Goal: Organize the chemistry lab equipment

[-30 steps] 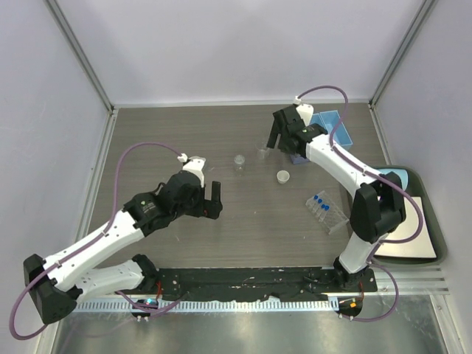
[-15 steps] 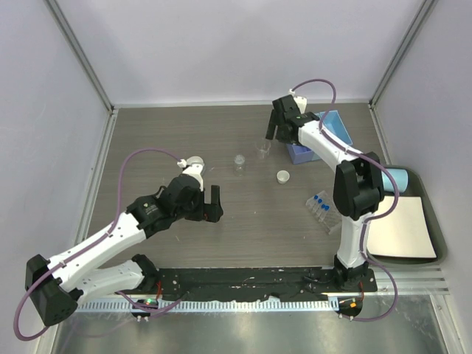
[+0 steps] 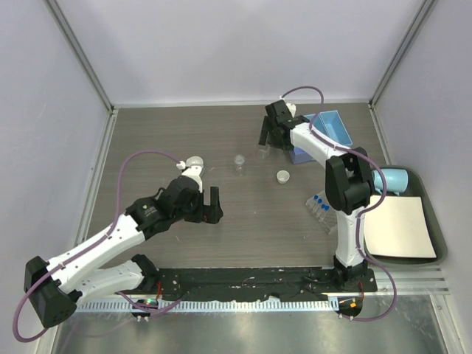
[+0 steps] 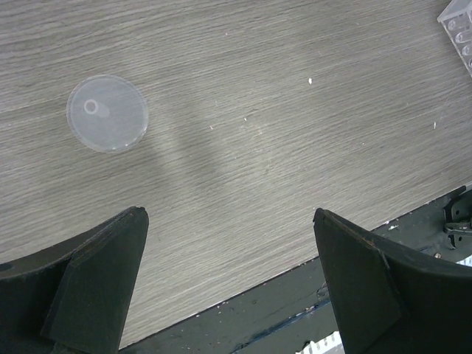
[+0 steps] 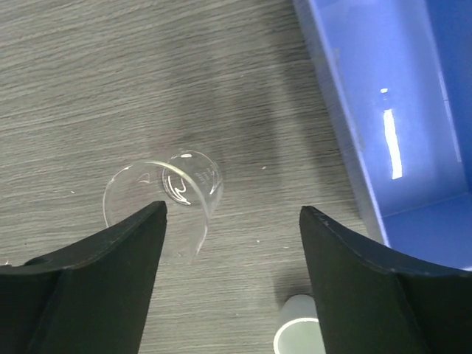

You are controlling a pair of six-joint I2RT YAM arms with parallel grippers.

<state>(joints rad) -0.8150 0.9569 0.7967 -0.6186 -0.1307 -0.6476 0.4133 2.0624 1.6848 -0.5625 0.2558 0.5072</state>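
My right gripper (image 3: 264, 138) is open and empty, hovering just behind a tiny clear beaker (image 3: 262, 153). In the right wrist view that beaker (image 5: 166, 203) sits by the left finger, partly between the open jaws of the gripper (image 5: 232, 280). A second beaker (image 3: 239, 163) stands to its left. A small white round dish (image 3: 283, 176) lies nearby and also shows in the right wrist view (image 5: 299, 332). The blue tray (image 3: 330, 130) is at the back right. The clear rack (image 3: 324, 210) holds blue-capped tubes (image 3: 319, 200). My left gripper (image 3: 212, 203) is open and empty above bare table.
A dark green tray (image 3: 435, 243) with a white sheet and a pale blue mug (image 3: 391, 179) sits at the right edge. In the left wrist view a round dish (image 4: 107, 113) lies ahead left and the rack's corner (image 4: 461, 33) shows at the top right. Walls enclose three sides.
My right gripper has moved down and slightly left, close to the nearer beaker. The left arm has shifted only slightly.
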